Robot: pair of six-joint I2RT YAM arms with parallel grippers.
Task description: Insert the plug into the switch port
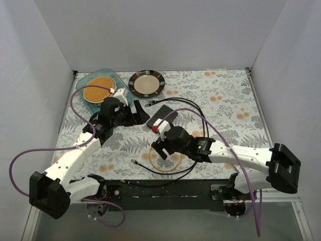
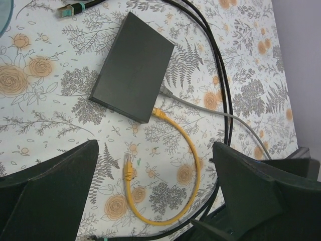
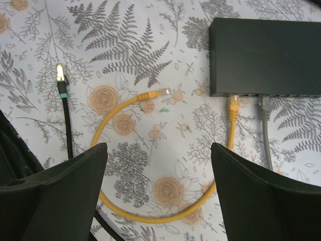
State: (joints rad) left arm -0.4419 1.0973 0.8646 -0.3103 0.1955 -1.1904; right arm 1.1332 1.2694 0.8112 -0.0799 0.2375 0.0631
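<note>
The switch is a flat dark grey box (image 1: 163, 116), also in the left wrist view (image 2: 133, 68) and the right wrist view (image 3: 266, 50). Its row of ports (image 3: 291, 95) runs along the near edge. One end of the yellow cable (image 3: 232, 103) sits in a port, next to a grey cable (image 3: 263, 105). The cable loops on the cloth, and its free plug (image 3: 163, 92) (image 2: 128, 161) lies loose. My right gripper (image 3: 159, 196) (image 1: 159, 150) hovers open over the loop. My left gripper (image 2: 155, 201) (image 1: 142, 116) is open and empty, left of the box.
A black cable with a teal-banded plug (image 3: 61, 75) lies left of the loop. More black cables (image 2: 220, 75) curve round the box's right side. A blue tray with a round waffle (image 1: 100, 90) and a dark-rimmed plate (image 1: 146, 83) stand at the back.
</note>
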